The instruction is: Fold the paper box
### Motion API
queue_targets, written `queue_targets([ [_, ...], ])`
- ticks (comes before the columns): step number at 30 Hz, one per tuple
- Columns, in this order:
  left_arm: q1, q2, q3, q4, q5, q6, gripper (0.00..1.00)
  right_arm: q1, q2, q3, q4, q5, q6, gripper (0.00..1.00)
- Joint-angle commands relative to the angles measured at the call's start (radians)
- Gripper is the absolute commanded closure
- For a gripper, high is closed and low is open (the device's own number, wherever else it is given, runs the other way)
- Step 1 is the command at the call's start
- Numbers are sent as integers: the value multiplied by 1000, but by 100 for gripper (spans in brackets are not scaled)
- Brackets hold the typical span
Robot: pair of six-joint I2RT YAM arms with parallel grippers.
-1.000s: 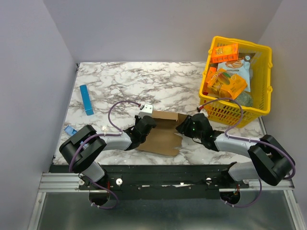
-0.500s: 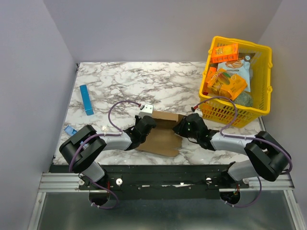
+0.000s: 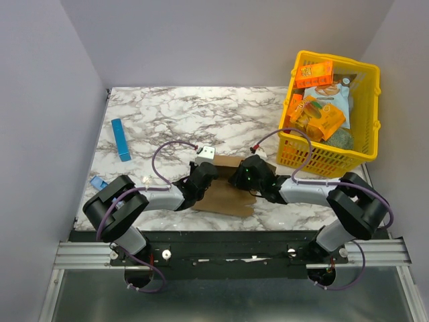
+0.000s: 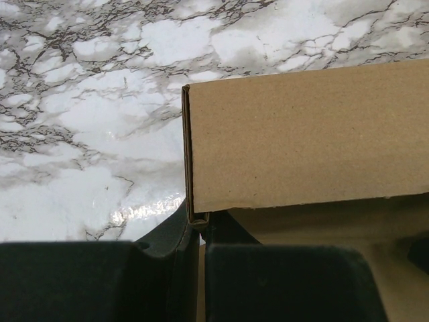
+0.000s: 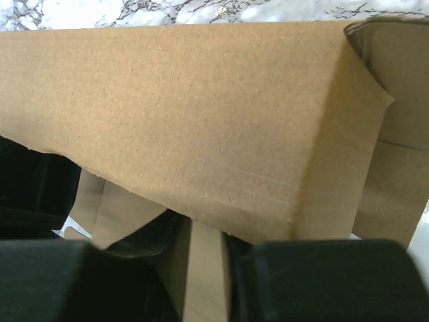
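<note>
The paper box (image 3: 224, 194) is plain brown cardboard, partly folded, near the table's front edge between my two arms. My left gripper (image 3: 201, 177) is at its left end. In the left wrist view the left gripper (image 4: 199, 227) is shut on a folded edge of the paper box (image 4: 308, 134), whose wall stands upright. My right gripper (image 3: 245, 176) reaches over the box from the right. In the right wrist view the right gripper (image 5: 204, 251) is partly open at a cardboard panel of the paper box (image 5: 201, 121), and a raised wall fills the view.
A yellow basket (image 3: 367, 137) with orange snack boxes (image 3: 315, 72) stands at the back right. A slim blue bar (image 3: 120, 139) lies at the left, and a small blue item (image 3: 98, 182) near the left edge.
My right gripper has moved left over the box, so less cardboard shows from above. The left gripper has kept its place and grip.
</note>
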Motion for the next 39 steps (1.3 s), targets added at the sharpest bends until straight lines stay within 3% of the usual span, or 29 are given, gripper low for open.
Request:
queue_targets([
  [1,-7,25,7,-56,20,20,100,40,-34,40,-47,60,-70,64],
  [5,8,22,7,-67,19,15,100,95,-141,-9,-116,74,-136,43],
  [6,9,10,2,-69,23,14,100,109,-178,-29,-124,59,-139,31],
  [7,11,5,2,-70,24,15,100,112,-214,-51,-127,42,-156,27],
  [12,25,-23,-6,-73,41,18,100,121,-535,-131,-289,11,-186,18],
  [15,26,-38,-16,-60,76,21,100,115,-695,-79,-493,125,-162,15],
  [19,32,-59,-39,-17,125,17,100,12,-766,-14,-673,132,-171,13],
  [24,39,-76,-58,11,173,8,100,-150,-723,-3,-699,66,-242,1],
  [32,55,-115,-79,26,210,-14,100,-196,-579,29,-670,138,-369,1],
  [38,60,-124,-84,26,217,-17,100,-196,-490,12,-594,131,-456,11],
  [39,60,-125,-84,26,216,-17,100,-196,-483,8,-580,128,-470,17],
])
